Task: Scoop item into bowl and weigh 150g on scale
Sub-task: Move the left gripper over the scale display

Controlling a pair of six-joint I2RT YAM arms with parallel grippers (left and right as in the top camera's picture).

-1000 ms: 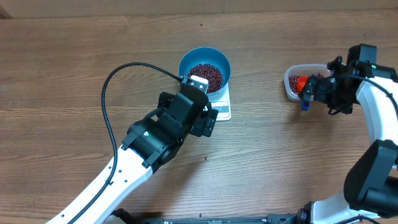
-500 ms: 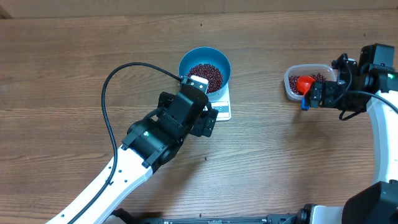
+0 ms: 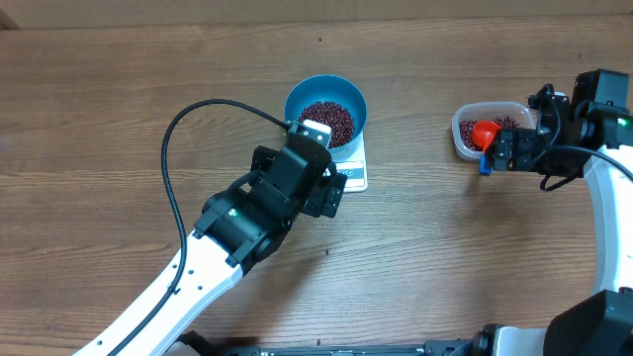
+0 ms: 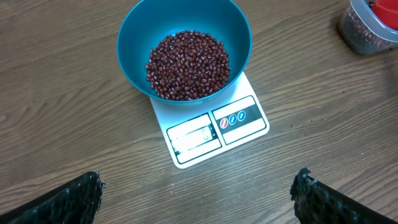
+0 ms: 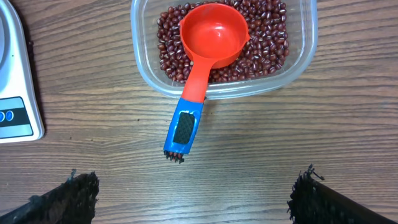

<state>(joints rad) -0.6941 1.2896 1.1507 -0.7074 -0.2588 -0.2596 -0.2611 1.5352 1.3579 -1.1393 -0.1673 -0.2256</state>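
Observation:
The blue bowl (image 3: 294, 99) (image 4: 132, 43) stands on the white scale (image 3: 358, 170) (image 4: 239, 118) and holds a heap of dark red-brown beans (image 3: 327, 121) (image 4: 188, 64). My left gripper (image 3: 334, 188) (image 4: 198, 186) hovers open just in front of the scale's display, nothing between its fingers. Further right, more beans (image 5: 264, 37) fill a clear tub (image 3: 462, 143) (image 5: 301, 59). A red scoop (image 3: 485, 132) (image 5: 212, 31) rests in it, its blue handle (image 5: 185, 127) sticking out over the rim. My right gripper (image 3: 504, 150) (image 5: 196, 183) is open just short of that handle, not touching it.
A black cable (image 3: 183, 119) loops from the left arm over the table left of the bowl. Bare wooden table (image 3: 425, 247) lies between the scale and the tub.
The right arm has drawn back a little to the right, away from the tub, then held still. The scoop stays in the tub. The left arm has not moved.

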